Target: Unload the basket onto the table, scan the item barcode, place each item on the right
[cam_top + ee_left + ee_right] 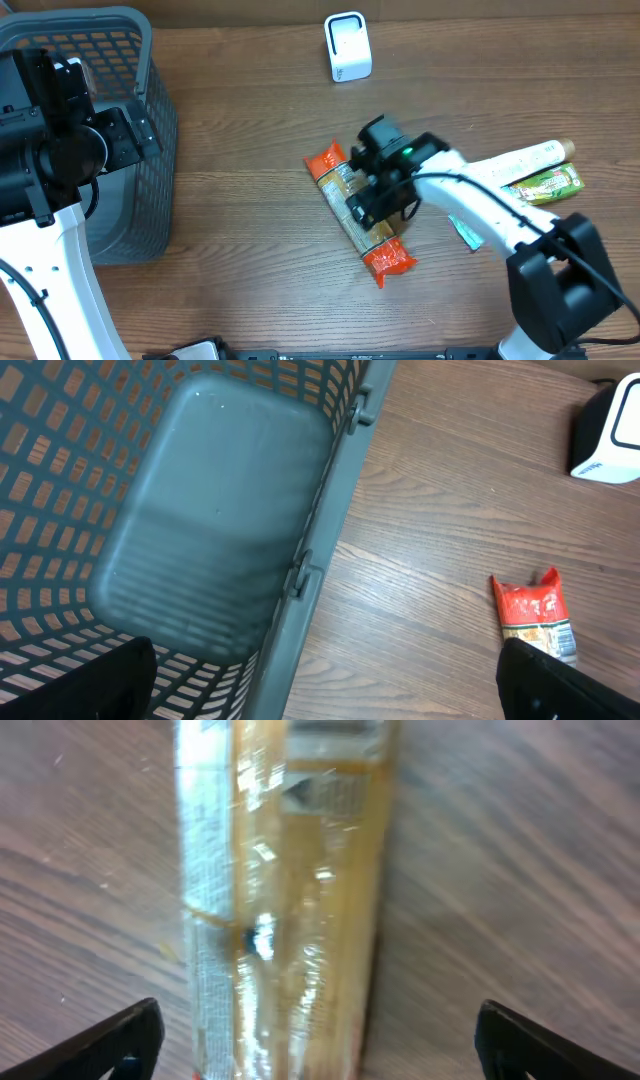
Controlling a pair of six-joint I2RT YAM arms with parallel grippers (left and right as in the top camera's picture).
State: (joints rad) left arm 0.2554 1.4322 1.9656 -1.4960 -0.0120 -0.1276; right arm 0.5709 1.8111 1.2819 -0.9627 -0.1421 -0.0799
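The wooden counter (250,290) fills the whole overhead view. On its left side stands a grey plastic basket (155,150) with lattice walls. It reaches from the upper left corner down to well below the middle of the left edge. In the left wrist view its smooth bottom is visible, and nothing lies on the part that shows.

The left arm rises from the lower left of the overhead frame and its left hand (340,685) hangs over the right rim of the basket. Its two dark fingers (120,680) sit in the bottom corners of the wrist view, far from each other, so this hand is spread wide and grasps nothing.

The right arm comes from the lower right corner toward the centre. The right hand (322,1045) hovers over a long packet (358,230). This hand is also spread wide. The packet passes between its fingers (110,1045), and neither of them touches it.

The packet lies flat on the counter at the centre of the overhead frame. It runs diagonally from upper left to lower right, with orange ends and a clear middle.

A small white scanner (348,47) stands at the upper centre, well apart from the packet. At the right edge lie a white tube (520,160), a green packet (545,183) just below it, and a small teal item (465,232) partly under the right arm.
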